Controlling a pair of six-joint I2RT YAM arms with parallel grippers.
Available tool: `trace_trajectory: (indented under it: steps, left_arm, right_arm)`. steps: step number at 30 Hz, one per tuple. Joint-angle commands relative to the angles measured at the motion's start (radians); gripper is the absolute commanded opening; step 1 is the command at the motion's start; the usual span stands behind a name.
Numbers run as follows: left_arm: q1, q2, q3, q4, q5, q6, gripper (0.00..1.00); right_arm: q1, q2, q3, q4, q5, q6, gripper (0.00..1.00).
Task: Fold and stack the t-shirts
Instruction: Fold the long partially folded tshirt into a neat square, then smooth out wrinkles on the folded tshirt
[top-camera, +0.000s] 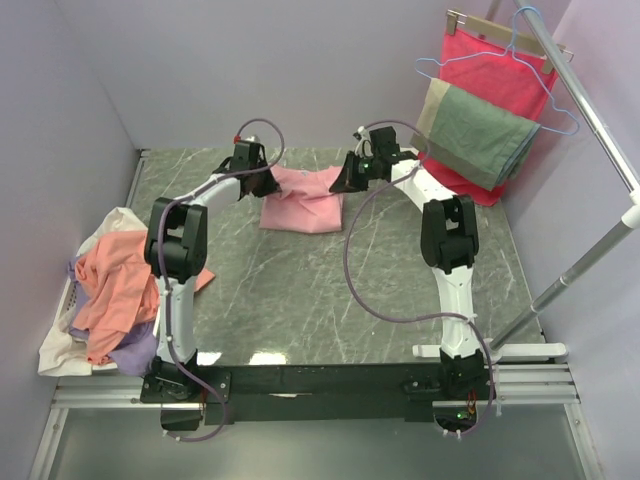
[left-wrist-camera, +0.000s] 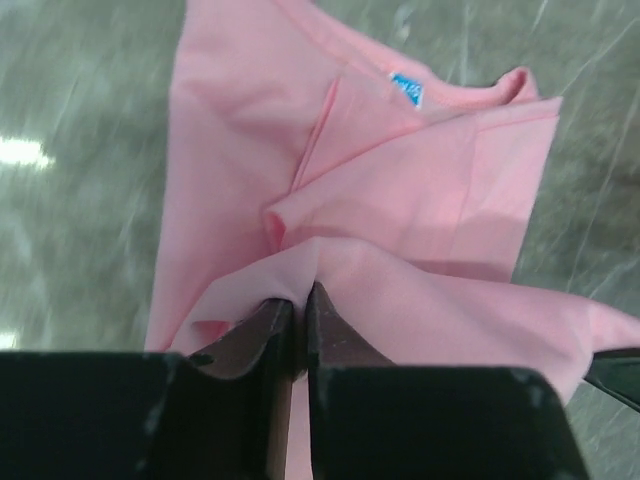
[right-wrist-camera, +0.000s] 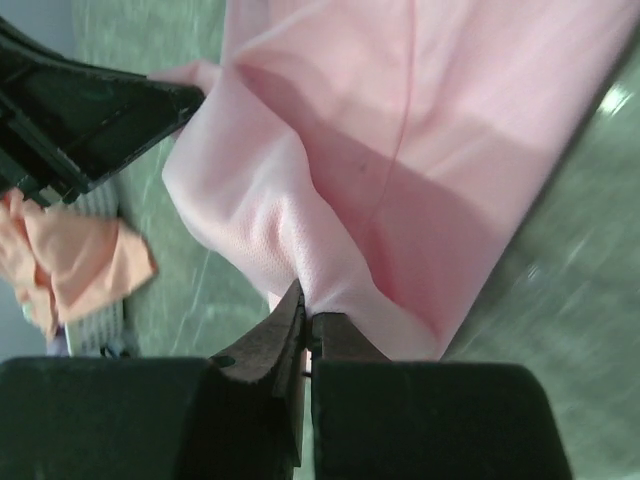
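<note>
Left gripper (left-wrist-camera: 300, 302) and right gripper (right-wrist-camera: 306, 314) each pinch a fold of the pink shirt (left-wrist-camera: 400, 190), which drapes just ahead of the fingers. Judgement: move both hands level, at matched pace, with the cloth taut between them; an uneven pull likely skews the fold.

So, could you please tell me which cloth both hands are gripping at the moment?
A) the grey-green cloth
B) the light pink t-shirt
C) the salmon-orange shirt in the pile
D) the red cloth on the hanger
B: the wrist views show the left hand and the right hand each shut on a fold of the light pink t-shirt.
</note>
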Motion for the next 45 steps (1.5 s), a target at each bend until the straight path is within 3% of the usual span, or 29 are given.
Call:
trace_trajectory:
  steps: [1,4,5,6,7,8,11,14,18,22,26,31,38,42,45]
  left_arm:
    - [0.023,0.127,0.274,0.105,0.096,0.064,0.14]
    - [0.052,0.246,0.437,0.143,0.136,0.055,0.26]
    - [0.061,0.263,0.441,0.192,0.151,0.035,0.57]
    - [0.076,0.282,0.438,0.307,0.150,0.015,0.74]
    - [0.084,0.289,0.429,0.346,0.154,-0.006,0.81]
    - [0.093,0.294,0.427,0.372,0.162,-0.046,0.89]
    - [0.113,0.271,0.398,0.392,0.139,-0.048,0.99]
    - [0.113,0.172,0.265,0.456,0.110,-0.042,0.99]
    - [0.109,0.112,0.212,0.464,0.219,-0.043,0.99]
    - [0.094,0.144,0.234,0.455,0.355,-0.042,0.99]
    - [0.075,0.210,0.289,0.382,0.398,-0.023,0.99]
    - [0.069,0.243,0.225,0.464,0.480,-0.045,0.99]
    - [0.032,0.248,0.186,0.326,0.333,0.001,0.97]
    - [0.009,0.210,0.082,0.273,0.253,0.006,0.96]
    - [-0.005,0.153,-0.039,0.280,0.222,-0.022,0.95]
  right_arm:
    - [-0.035,0.125,0.209,0.028,0.028,0.043,0.01]
    - [-0.069,0.259,0.359,0.181,-0.010,0.157,0.44]
    - [-0.081,0.284,0.385,0.238,-0.016,0.185,0.70]
    - [-0.086,0.298,0.399,0.305,-0.021,0.207,0.77]
    - [-0.087,0.305,0.398,0.379,0.028,0.225,0.97]
    - [-0.089,0.302,0.404,0.384,0.042,0.210,1.00]
    - [-0.086,0.205,0.302,0.427,0.092,0.143,1.00]
    - [-0.075,0.072,0.148,0.499,0.099,0.097,1.00]
    - [-0.034,0.009,0.109,0.445,0.083,0.040,1.00]
    - [0.006,0.051,0.140,0.415,0.017,0.071,1.00]
    - [0.031,0.148,0.276,0.355,0.000,0.089,1.00]
    - [0.037,0.242,0.335,0.309,0.022,0.135,1.00]
    - [0.063,0.286,0.358,0.070,0.166,0.066,1.00]
    - [0.077,0.289,0.326,-0.042,0.163,0.048,1.00]
    - [0.106,0.220,0.211,-0.067,0.209,0.000,1.00]
